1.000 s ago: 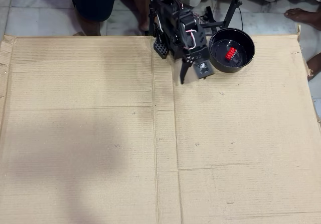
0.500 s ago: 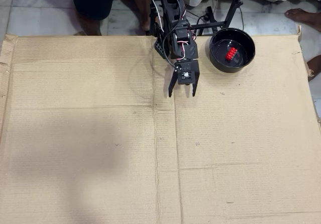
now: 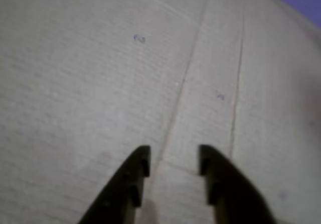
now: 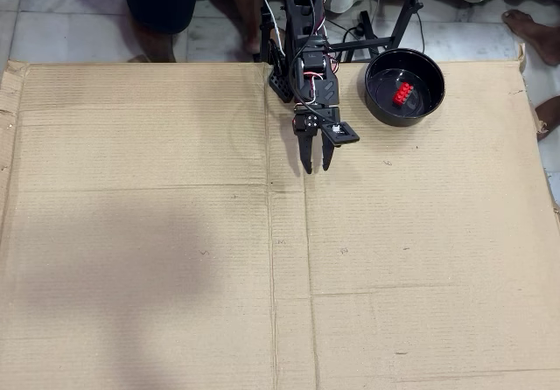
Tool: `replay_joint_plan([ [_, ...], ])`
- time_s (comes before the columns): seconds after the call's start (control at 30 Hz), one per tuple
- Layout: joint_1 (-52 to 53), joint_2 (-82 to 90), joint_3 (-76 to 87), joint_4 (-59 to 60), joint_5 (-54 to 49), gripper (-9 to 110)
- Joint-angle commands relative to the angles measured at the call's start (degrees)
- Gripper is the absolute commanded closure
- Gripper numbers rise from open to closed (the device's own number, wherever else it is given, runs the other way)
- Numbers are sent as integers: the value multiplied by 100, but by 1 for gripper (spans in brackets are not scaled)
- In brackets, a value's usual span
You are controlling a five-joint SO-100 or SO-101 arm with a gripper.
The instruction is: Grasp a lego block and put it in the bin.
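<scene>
clearly the gripper [image 4: 317, 168] has its jaws parted a little and holds nothing; the wrist view shows only bare cardboard [image 3: 90, 93] between the fingertips. to its right in the overhead view, the lego block [image 4: 403, 94] already lies inside the bin [image 4: 378, 101]. it looks light, stiff and smooth, best pinched across its long flat sides.

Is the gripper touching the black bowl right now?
Apart. The overhead view shows bare cardboard between the gripper and the bowl.
</scene>
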Motion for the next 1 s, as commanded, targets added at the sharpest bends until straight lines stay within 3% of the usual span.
replay_joint_plan([
  [0.0,9,62,114,-132,-404,98],
  [0.17,-9,62,114,-79,-844,101],
  [0.6,-35,62,114,-26,-4904,101],
  [0.77,-53,272,114,369,-5317,101],
  [0.97,-26,1283,114,1714,-5344,101],
])
